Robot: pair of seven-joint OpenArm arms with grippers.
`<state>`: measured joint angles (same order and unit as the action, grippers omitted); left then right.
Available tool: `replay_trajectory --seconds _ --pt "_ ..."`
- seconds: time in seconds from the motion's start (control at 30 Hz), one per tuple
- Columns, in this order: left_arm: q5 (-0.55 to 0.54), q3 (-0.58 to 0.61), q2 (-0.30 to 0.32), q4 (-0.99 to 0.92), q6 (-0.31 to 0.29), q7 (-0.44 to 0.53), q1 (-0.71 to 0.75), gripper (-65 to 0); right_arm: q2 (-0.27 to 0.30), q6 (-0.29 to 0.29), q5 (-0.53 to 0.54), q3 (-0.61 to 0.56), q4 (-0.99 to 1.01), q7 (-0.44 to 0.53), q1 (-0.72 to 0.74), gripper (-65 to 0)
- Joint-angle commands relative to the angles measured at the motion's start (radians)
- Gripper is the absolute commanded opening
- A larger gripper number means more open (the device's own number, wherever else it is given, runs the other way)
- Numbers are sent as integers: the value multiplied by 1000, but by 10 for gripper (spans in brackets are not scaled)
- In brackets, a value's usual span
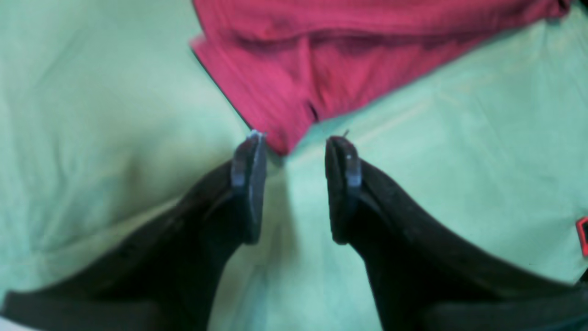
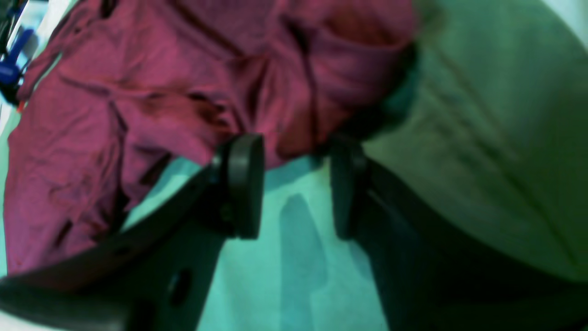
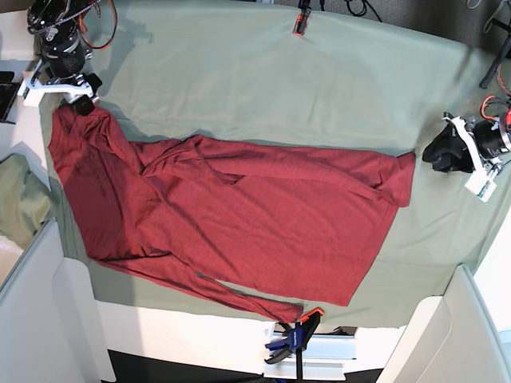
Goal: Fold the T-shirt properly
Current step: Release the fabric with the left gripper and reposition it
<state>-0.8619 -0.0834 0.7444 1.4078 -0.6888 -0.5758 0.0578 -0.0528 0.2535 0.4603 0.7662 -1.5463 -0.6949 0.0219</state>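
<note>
A: Starting nearest, at the front edge of the table (image 3: 239,335): what's there?

B: A blue clamp (image 3: 289,341) bites that edge, and just behind it the end of a sleeve (image 3: 267,307) of the shirt (image 3: 239,223) almost reaches the rim.

A: And the shirt itself?

B: Spread across the middle of the table over the green cloth (image 3: 263,80), wrinkled, one layer lapped diagonally over the body. Its hem corner (image 3: 403,175) points toward the table's right end, its other end bunches toward the far left corner.

A: The left gripper (image 1: 294,142)?

B: Off the right end of the shirt, near that corner. Its jaws stand apart with only green cloth between them; the red tip of fabric lies just ahead of the gap, not pinched.

A: The right gripper (image 2: 296,151)?

B: At the far left corner, right at the bunched end. Jaws parted; shirt fabric sits at the tips, but the blurred wrist view does not show any grip on it.

A: Farthest back?

B: An orange clamp (image 3: 301,20) on the rear edge.
</note>
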Motion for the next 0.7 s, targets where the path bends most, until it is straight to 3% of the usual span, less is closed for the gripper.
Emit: replay_trajectory --seconds 0.0,0.17,0.4,0.57,0.67 --pt "-21 -21 14 14 -9 27 -19 -394 6 -2 3 0 -5 29 14 -406" --pt "-4 -94 -50 13 -9 25 -19 -394 6 -29 -34 0 46 64 17 -405" --pt "47 -123 -135 -6 81 26 -19 -359 6 -29 -42 0 71 76 60 -405" --pt "59 -141 -185 -34 114 34 -19 -359 6 -29 -61 -1 71 81 84 -405" --pt "94 -154 -218 -34 174 53 -19 -359 8 -29 -60 -1 71 89 89 -405"
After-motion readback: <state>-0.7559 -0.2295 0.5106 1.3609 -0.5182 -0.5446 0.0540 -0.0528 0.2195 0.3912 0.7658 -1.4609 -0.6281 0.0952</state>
